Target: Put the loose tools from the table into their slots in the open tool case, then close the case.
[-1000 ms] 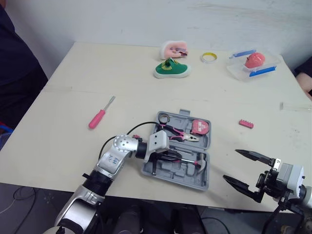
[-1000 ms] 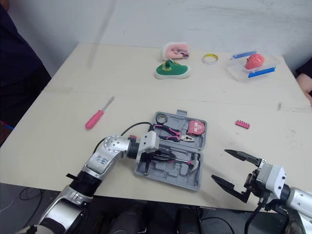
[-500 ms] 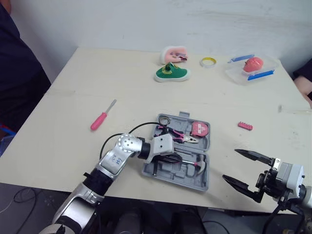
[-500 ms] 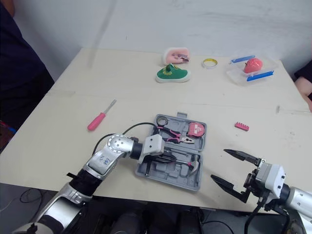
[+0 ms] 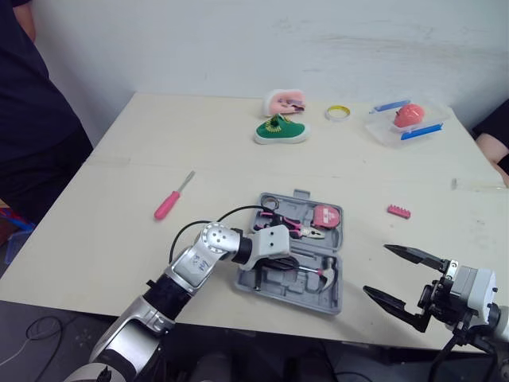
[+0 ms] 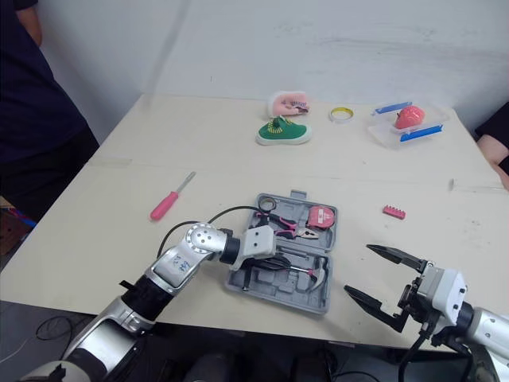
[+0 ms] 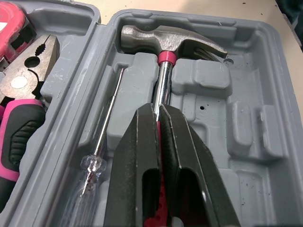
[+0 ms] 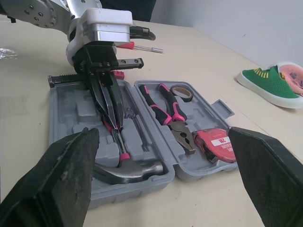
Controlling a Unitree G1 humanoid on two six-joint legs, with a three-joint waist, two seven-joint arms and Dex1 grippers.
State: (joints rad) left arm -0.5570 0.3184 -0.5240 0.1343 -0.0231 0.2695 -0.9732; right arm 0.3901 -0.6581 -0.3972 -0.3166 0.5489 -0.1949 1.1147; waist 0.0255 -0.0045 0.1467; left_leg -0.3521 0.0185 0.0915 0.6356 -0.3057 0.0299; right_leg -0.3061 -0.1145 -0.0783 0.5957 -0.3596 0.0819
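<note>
The grey tool case lies open near the table's front edge. In its front half lies a hammer, with a clear-handled screwdriver in the slot beside it. The back half holds pink pliers, a tape measure and a tape roll. My left gripper reaches into the case and is shut empty, its tips at the hammer's handle. Loose on the table are a pink screwdriver left of the case and a pink bit holder to its right. Right of the case, my right gripper hangs open over the front edge.
At the table's back stand a green shoe, a pink object, a yellow tape ring and a clear container holding a red item. A person stands at the left edge, and a dark sleeve shows at the right.
The view has shifted. My left gripper has moved slightly right along the hammer's handle inside the case. The right gripper has held still and open.
</note>
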